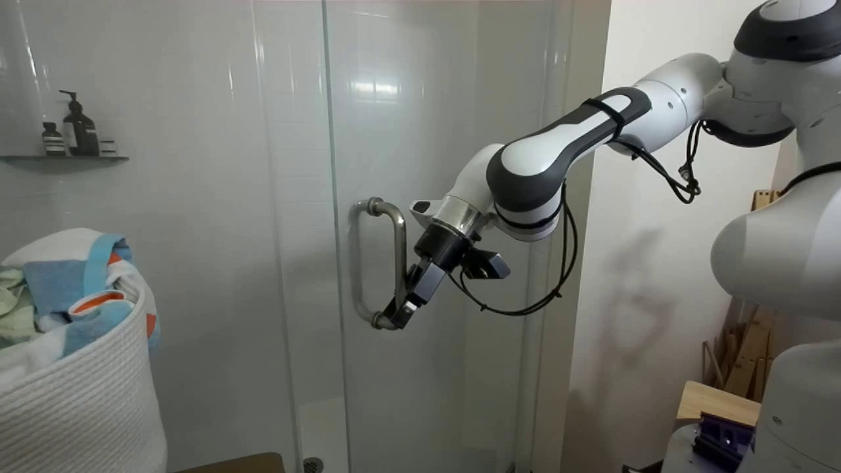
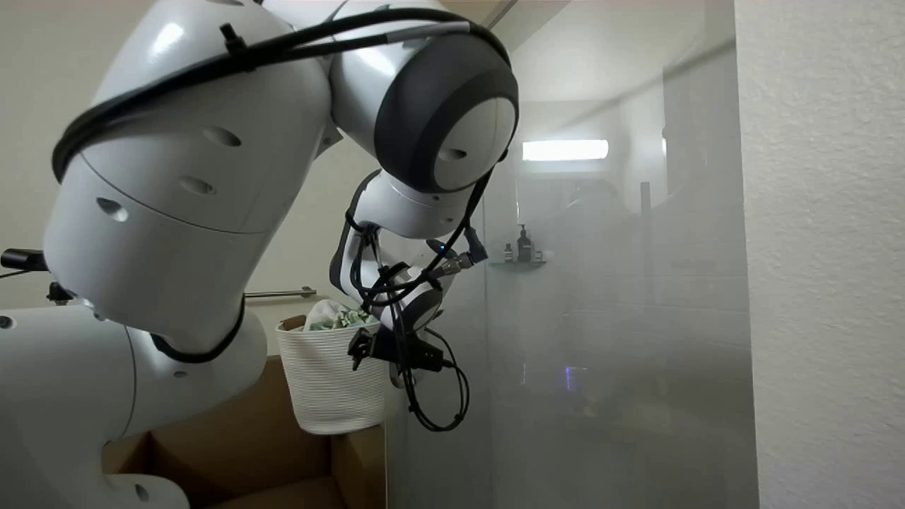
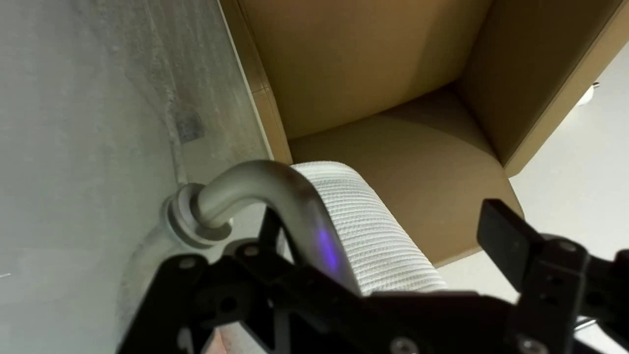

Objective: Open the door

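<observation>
The door (image 1: 427,144) is a tall clear glass panel, seen in both exterior views. Its silver D-shaped handle (image 1: 399,243) stands out from the glass. At the lower end of that bar is my gripper (image 1: 399,314), tilted downward. In the wrist view, the gripper (image 3: 383,221) is open, its fingers wide apart. One finger reaches through the loop behind the handle (image 3: 295,201); the opposite fingertip (image 3: 503,241) stands well away on the outer side. So the bar lies between them, close to the inner finger; whether they touch cannot be told. In an exterior view, the arm hides most of the handle.
A white woven basket (image 1: 92,407) with towels (image 1: 59,282) stands near the door, beside a brown upholstered chair (image 3: 403,162). A corner shelf (image 1: 66,157) holds bottles behind the glass. Loose cables (image 1: 525,312) hang below the wrist. A white wall (image 1: 657,276) borders the door.
</observation>
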Robot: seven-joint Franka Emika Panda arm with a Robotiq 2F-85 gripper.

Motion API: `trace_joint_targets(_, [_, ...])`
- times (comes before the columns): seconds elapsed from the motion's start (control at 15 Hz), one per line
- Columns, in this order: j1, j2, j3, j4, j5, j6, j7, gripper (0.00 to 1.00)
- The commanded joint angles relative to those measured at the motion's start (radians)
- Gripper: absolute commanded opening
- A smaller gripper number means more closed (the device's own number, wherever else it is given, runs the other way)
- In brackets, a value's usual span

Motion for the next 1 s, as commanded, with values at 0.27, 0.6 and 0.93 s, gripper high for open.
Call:
trace_joint_targets(0.27, [-0.220, -0.075, 0.202, -0.064, -0.021, -0.043, 0.212, 1.00])
trace_joint_targets(0.6, [-0.457, -0.015, 0.345, -0.101, -0.070, -0.058, 0.285, 1.00])
trace_joint_targets(0.93, [-0.561, -0.061, 0.479, -0.073, -0.089, -0.185, 0.430, 1.00])
